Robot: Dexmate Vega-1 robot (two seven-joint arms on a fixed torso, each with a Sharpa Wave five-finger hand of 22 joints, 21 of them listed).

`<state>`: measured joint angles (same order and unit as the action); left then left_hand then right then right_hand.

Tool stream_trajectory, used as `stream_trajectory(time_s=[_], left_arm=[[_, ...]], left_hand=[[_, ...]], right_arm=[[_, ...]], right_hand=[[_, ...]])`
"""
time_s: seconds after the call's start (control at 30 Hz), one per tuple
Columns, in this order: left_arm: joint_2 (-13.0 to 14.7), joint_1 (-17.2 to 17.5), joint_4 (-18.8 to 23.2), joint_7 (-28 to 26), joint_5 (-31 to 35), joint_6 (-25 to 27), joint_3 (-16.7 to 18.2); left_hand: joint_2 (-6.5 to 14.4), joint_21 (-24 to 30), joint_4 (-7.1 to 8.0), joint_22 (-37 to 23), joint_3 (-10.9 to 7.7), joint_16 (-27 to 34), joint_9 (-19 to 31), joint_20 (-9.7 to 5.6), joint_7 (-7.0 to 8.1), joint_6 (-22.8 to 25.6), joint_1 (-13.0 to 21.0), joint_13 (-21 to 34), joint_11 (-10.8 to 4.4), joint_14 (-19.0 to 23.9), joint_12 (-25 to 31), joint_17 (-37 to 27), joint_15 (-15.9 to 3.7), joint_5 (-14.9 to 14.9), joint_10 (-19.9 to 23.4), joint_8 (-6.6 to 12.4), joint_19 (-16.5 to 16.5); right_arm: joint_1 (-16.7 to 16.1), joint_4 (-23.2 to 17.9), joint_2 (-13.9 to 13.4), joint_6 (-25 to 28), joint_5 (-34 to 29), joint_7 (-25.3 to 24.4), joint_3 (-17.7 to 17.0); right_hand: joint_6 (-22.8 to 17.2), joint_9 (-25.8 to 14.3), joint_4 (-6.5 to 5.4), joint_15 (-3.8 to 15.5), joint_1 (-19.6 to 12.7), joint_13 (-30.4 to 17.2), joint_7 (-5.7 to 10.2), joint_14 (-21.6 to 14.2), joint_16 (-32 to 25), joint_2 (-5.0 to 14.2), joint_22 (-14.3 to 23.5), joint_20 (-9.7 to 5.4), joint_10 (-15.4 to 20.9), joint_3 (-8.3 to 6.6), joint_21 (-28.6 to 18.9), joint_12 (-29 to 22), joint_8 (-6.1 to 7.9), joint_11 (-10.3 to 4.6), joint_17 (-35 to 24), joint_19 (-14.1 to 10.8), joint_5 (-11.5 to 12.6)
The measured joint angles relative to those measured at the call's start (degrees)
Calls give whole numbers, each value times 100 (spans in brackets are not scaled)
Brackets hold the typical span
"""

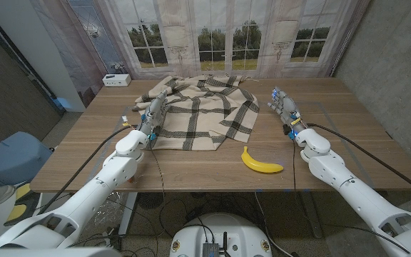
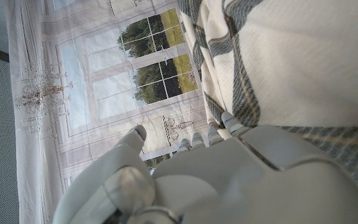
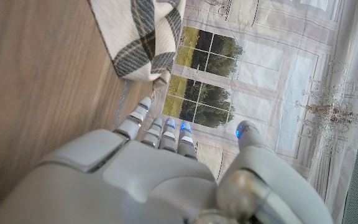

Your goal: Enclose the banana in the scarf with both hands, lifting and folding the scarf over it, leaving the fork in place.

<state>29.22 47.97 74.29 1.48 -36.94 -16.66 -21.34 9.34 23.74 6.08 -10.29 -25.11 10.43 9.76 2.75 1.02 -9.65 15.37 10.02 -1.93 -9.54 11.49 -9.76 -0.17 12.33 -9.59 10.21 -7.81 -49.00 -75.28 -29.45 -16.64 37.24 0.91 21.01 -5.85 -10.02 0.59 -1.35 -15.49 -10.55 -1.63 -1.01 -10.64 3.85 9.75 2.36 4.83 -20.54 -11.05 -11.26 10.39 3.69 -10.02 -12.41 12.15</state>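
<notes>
A cream scarf [image 1: 202, 111] with dark plaid stripes lies rumpled across the middle and back of the wooden table [image 1: 348, 143]. A yellow banana [image 1: 260, 163] lies on bare wood in front of the scarf's right corner, apart from the cloth. My left hand [image 1: 153, 114] is at the scarf's left edge, fingers straight and holding nothing. In the left wrist view the left hand [image 2: 229, 180] reaches beside the scarf [image 2: 291, 56]. My right hand [image 1: 285, 108] stands over bare wood to the right of the scarf, fingers spread and holding nothing. The right wrist view shows the right hand [image 3: 166, 180] short of the scarf's corner [image 3: 142, 37].
A small white box [image 1: 115, 79] sits at the table's back left corner. A curtain printed with windows [image 1: 227, 36] hangs behind the table. Bare wood stretches along the front edge and the right side of the table.
</notes>
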Motion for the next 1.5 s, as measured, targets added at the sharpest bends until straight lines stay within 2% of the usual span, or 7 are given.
stream_trajectory(time_s=[0.2,0.43,0.63,1.03,1.33,1.37,1.5], left_arm=[[7,-36,-5,-14,70,13,-33],[124,-131,84,-117,349,100,-132],[262,-232,211,-242,902,301,-257],[814,-783,798,-277,2250,715,-871],[832,-802,819,-142,3190,889,-893],[1059,-1108,1203,-130,3235,894,-1222],[1073,-1136,1229,-15,3616,903,-1247]], left_hand=[[-19,0,-10,0,-10,0,0,0,0,0,29,0,0,-18,0,0,18,0,0,0,0],[-79,0,-80,1,-15,0,0,136,64,-17,88,0,12,-28,0,16,70,0,-12,24,13],[-109,-24,-128,1,-15,0,0,156,123,-21,118,-1,30,-28,0,16,131,0,-31,39,32],[-162,-45,-214,1,-7,0,-1,155,177,34,171,29,31,-27,0,16,131,-39,-30,60,32],[-183,-68,-251,2,-9,0,-1,155,216,74,192,29,31,-27,0,15,131,-39,-30,60,32],[-184,-68,-255,2,-14,0,-1,155,216,74,193,29,31,-27,0,15,131,-39,-30,60,32],[-184,-68,-255,2,-14,0,-1,186,229,86,193,29,31,-27,39,15,131,-46,-30,60,63]], right_arm=[[-45,-44,-12,1,-6,-50,-9],[-102,-84,-21,2,-10,-84,-23],[-158,-115,-29,2,-10,-104,-42],[-325,-254,-71,-46,6,-194,-98],[-450,-386,-108,-49,6,-197,-121],[-453,-390,-109,-83,7,-255,-121],[-496,-452,-126,-90,-9,-285,-122]], right_hand=[[0,0,0,1,0,0,0,0,0,0,0,0,0,0,0,0,22,0,0,0,0],[0,0,0,1,0,1,0,0,0,0,-1,0,42,0,0,0,22,19,-26,1,0],[-30,1,16,-30,0,-26,31,-32,0,0,-1,0,52,-16,0,0,22,10,-26,1,0],[-30,1,17,-30,0,-26,30,-32,0,0,-1,0,82,-17,0,0,22,40,-25,1,0],[-51,2,31,-29,1,-25,9,-31,0,1,-2,0,83,-31,0,0,21,42,-25,2,0],[-50,2,31,-29,1,-25,9,-31,0,1,-2,0,103,-31,1,0,21,62,-25,2,0],[-51,2,55,-61,-17,-25,9,-63,0,18,-2,0,113,-55,1,-22,21,72,-25,2,0]])
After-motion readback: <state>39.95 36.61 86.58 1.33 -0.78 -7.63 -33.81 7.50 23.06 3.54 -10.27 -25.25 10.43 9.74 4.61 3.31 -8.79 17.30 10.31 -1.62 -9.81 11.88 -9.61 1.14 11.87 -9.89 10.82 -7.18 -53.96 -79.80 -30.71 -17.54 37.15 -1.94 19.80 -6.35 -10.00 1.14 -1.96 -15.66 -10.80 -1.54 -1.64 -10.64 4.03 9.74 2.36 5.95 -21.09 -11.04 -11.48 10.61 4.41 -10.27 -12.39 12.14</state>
